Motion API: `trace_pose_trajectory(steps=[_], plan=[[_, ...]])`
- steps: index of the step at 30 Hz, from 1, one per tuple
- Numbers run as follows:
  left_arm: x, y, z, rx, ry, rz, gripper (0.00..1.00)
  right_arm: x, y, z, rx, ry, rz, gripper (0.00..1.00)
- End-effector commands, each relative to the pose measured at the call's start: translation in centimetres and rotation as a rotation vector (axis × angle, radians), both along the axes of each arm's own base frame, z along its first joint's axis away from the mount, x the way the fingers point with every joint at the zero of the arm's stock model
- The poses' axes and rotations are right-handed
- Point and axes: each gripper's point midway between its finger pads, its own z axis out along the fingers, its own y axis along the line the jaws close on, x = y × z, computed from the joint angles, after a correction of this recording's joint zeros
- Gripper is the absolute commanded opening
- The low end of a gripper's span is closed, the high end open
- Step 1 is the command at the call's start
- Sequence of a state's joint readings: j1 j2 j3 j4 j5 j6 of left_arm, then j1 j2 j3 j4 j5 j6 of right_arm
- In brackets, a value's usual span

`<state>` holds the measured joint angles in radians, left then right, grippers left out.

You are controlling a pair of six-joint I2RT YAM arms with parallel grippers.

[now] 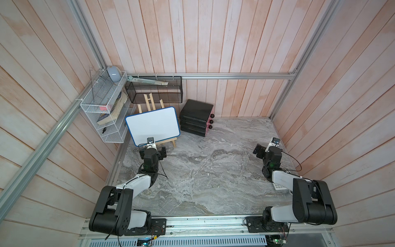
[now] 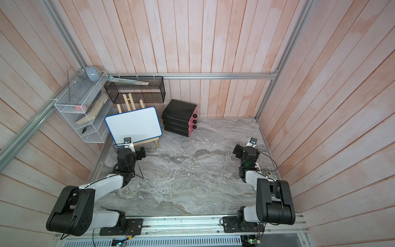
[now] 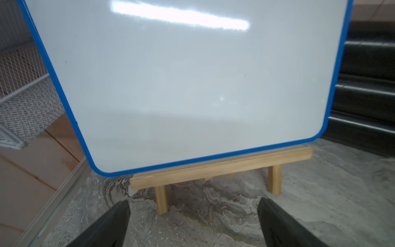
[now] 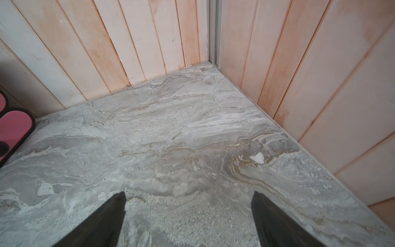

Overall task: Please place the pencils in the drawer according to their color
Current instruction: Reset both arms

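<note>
The drawer (image 1: 196, 120) (image 2: 179, 120) is a small black cabinet at the back of the marble table. Its three pink fronts with round black knobs (image 1: 211, 121) all sit flush. A slice of its pink front (image 4: 12, 128) shows at the edge of the right wrist view. No pencils are in view. My left gripper (image 3: 193, 203) is open and empty, low over the table just in front of the easel's feet. My right gripper (image 4: 189, 196) is also open and empty, and it faces the table's far right corner.
A blue-framed whiteboard (image 1: 152, 125) on a wooden easel (image 3: 220, 166) stands left of the drawer. Behind it hang a white wire shelf (image 1: 104, 111) and a black mesh basket (image 1: 154, 89). A small white keypad (image 1: 280, 187) lies beneath the right arm. Plank walls enclose three sides.
</note>
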<state>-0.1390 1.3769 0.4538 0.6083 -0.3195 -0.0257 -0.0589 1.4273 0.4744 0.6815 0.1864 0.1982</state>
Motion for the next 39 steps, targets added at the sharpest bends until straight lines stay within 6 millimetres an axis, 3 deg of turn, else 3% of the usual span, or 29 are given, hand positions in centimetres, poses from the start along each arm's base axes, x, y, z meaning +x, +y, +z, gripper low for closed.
trace_pose_trajectory(steps=[1,5,8,10,12,14,16,18,39], plan=[[0.7,0.2,4.6,-0.001,-0.208,-0.018,1.00,0.7,-0.4,0.2,-0.065,-0.030,0.007,0.98],[-0.5,0.2,3.9,0.027,-0.197,-0.039,1.00,-0.4,0.5,-0.2,-0.080,-0.099,0.060,0.98],[-2.2,0.9,0.6,-0.013,-0.141,-0.028,1.00,-0.3,1.9,0.0,-0.107,-0.123,0.130,0.98],[-2.7,1.0,1.4,-0.042,-0.201,-0.047,0.99,-1.2,2.4,0.1,-0.112,-0.154,0.159,0.98],[-2.1,1.4,1.4,-0.026,-0.227,-0.052,0.99,-2.9,2.8,-0.3,-0.118,-0.193,0.163,0.98],[-1.6,1.4,0.2,-0.045,-0.221,-0.084,1.00,-3.9,2.9,1.3,-0.152,-0.309,0.148,0.98],[-1.2,1.7,-0.3,-0.038,-0.247,-0.083,0.99,-2.8,3.2,0.1,-0.147,-0.222,0.167,0.98],[-0.6,2.0,-1.4,-0.081,-0.156,-0.084,1.00,-2.3,3.0,-0.1,-0.132,-0.201,0.164,0.98],[-0.9,2.0,-0.9,-0.076,-0.199,-0.088,0.99,-2.5,2.9,0.2,-0.129,-0.232,0.173,0.98]])
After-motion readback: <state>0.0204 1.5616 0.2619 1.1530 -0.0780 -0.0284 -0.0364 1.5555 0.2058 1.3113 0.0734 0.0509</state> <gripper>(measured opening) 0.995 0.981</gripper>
